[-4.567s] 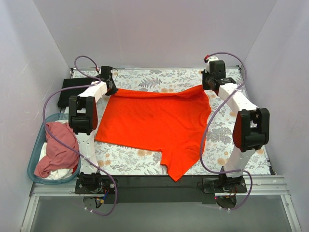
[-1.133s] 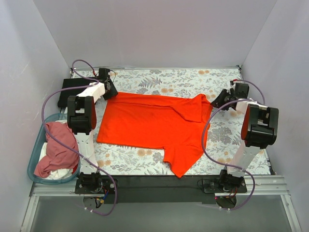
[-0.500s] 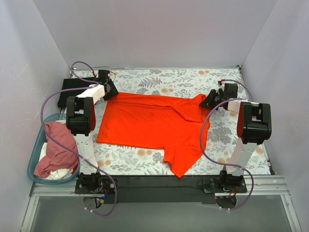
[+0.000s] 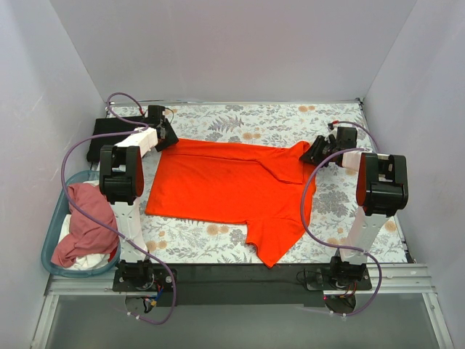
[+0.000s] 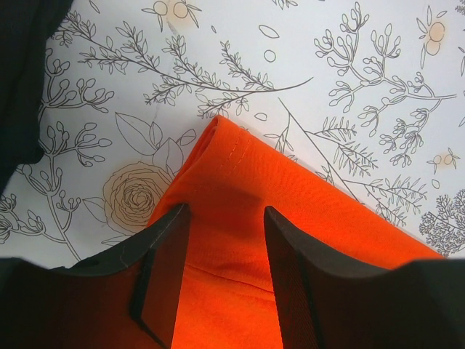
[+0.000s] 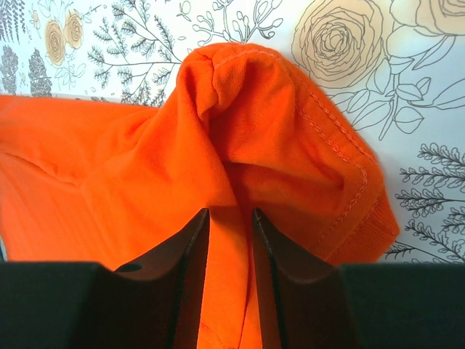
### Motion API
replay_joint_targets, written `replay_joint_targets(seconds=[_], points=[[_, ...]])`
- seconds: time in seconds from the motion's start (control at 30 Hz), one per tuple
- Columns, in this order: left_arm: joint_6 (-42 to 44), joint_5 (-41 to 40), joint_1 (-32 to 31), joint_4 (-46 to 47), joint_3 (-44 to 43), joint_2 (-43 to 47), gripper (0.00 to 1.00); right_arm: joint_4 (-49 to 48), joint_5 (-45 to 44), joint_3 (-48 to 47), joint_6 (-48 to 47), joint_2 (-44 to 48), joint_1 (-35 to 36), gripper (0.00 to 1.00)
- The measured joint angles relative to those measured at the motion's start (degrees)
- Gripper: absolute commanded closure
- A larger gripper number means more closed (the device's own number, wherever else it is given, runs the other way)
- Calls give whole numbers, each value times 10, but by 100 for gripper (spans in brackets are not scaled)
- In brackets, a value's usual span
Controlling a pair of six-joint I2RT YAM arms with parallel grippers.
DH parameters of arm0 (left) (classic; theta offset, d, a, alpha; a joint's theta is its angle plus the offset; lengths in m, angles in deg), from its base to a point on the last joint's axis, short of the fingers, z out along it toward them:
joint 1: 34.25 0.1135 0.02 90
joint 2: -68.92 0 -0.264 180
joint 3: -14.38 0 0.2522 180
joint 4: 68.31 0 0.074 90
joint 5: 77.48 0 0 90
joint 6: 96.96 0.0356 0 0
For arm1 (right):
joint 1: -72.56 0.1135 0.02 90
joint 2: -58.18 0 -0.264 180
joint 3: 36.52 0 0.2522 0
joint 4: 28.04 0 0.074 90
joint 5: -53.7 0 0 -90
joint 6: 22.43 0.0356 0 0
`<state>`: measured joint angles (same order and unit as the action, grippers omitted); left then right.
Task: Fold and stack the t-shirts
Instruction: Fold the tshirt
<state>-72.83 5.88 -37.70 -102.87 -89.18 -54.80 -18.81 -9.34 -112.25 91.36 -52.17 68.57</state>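
The orange-red t-shirt [image 4: 232, 185] is lying flat on the tabletop [image 4: 240, 120], long axis running away from the teal basket [image 4: 49, 243]. My right hand [image 6: 229, 214] is part open over its far corner farthest from the basket; my left hand [image 5: 225, 214], unclenched, is straddling the nearest.

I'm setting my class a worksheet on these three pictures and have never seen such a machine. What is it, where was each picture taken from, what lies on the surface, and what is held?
These are two robot arms, the left arm and the right arm, bolted at the near edge of a flower-patterned table. One picture looks down from above; the other two come from a camera on each wrist. A bright orange-red cloth t-shirt lies spread out. The right arm's jaws stand a little apart at its bunched far corner, not yet gripping it; the left arm's jaws stand apart around the other far corner. A teal plastic basket holds pink cloth and white cloth.
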Motion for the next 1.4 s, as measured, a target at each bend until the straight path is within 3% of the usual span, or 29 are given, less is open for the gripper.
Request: replay_joint_targets(seconds=[0.17,0.27,0.3,0.33,0.83,1.13,1.27,1.4], points=[[0,0,0,1,1,1,55,-4,3,0,0,-3,2,72],[0,0,0,1,1,1,55,-4,8,0,-2,-4,4,88],[0,0,0,1,1,1,55,-4,10,0,-1,-4,4,97],[0,0,0,1,1,1,55,-5,12,0,-2,-4,5,99],[-1,-3,-1,2,2,1,56,16,3,78,14,104,7,99],[-2,-3,-1,1,2,1,55,34,-7,136,31,112,8,99],[-2,-4,-1,1,2,1,56,37,-8,141,35,112,8,77],[-2,-5,-1,1,2,1,55,39,-7,138,33,113,7,61]])
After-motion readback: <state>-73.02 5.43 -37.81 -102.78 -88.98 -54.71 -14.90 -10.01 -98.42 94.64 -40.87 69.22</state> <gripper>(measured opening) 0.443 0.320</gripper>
